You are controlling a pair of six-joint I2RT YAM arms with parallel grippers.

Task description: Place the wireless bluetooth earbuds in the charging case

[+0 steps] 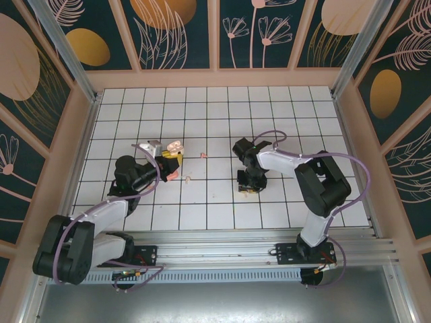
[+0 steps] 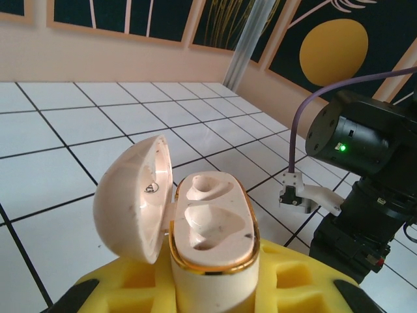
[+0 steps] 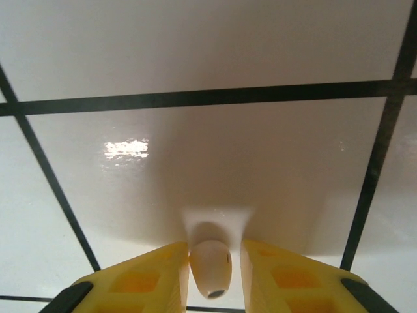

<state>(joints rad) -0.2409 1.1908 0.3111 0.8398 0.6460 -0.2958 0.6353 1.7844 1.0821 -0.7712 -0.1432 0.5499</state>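
**Item 1: left claw (image 2: 212, 285).** Your left claw is clamped narrow on the charging case (image 2: 212, 225). Its yellow fingers (image 2: 114, 290) press the lower body of the case from both sides. The case stands upright in the grip, raised off the tiled table (image 2: 58, 117).

**Item 2: charging case, contents.** The lid (image 2: 133, 195) is swung open to the left on its hinge. A gold rim rings the mouth, and the two moulded wells inside show bare pale lining (faintly speckled). From the overhead camera, the case (image 1: 176, 146) sits at the tip of the left claw (image 1: 172, 159), left of centre on the tiles.

**Item 3: right claw (image 3: 215, 251).** Your right claw points down at the table with its jaws drawn narrow around one earbud (image 3: 210, 270). The earbud sits upright between the two yellow pads. Whether both pads actually touch it, I cannot tell. From above, the right claw (image 1: 250, 187) is well apart from the case.

**Item 4: loose on the tiles.** One pale piece (image 1: 204, 155) and a second pale piece (image 1: 188, 179) lie between the arms. Both are too small to identify.
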